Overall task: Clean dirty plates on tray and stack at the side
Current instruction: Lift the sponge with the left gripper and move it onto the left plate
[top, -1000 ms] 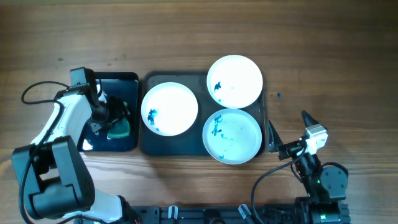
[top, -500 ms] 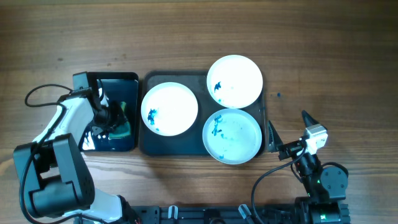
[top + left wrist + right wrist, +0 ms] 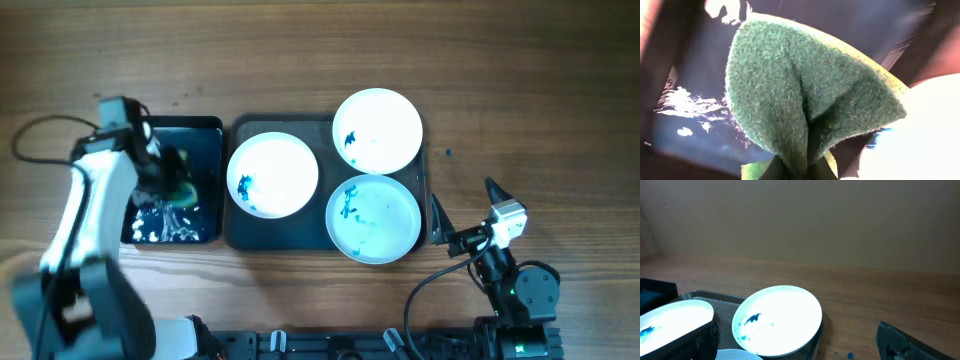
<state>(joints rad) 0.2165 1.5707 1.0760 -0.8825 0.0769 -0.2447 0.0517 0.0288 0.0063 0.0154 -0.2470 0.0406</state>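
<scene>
Three white plates smeared with blue lie on the dark tray [image 3: 232, 232]: one at the left [image 3: 273, 175], one at the back right [image 3: 377, 131], one at the front right [image 3: 373, 218]. My left gripper [image 3: 170, 178] hangs over the small black water tray [image 3: 208, 135], shut on a green sponge [image 3: 805, 95], which is folded between the jaws. The edge of the left plate [image 3: 920, 135] shows beside the sponge. My right gripper [image 3: 467, 203] stands open to the right of the tray, with nothing in it. Its view shows the back right plate [image 3: 777, 320].
The small black tray holds water that glints near its front [image 3: 160, 222]. A small blue spot [image 3: 449, 153] marks the wooden table right of the dark tray. Cables and the arm bases sit along the front edge.
My left gripper has shut on the green sponge in the small tray, and its arm has risen a little. The right arm and the plates have not moved.
</scene>
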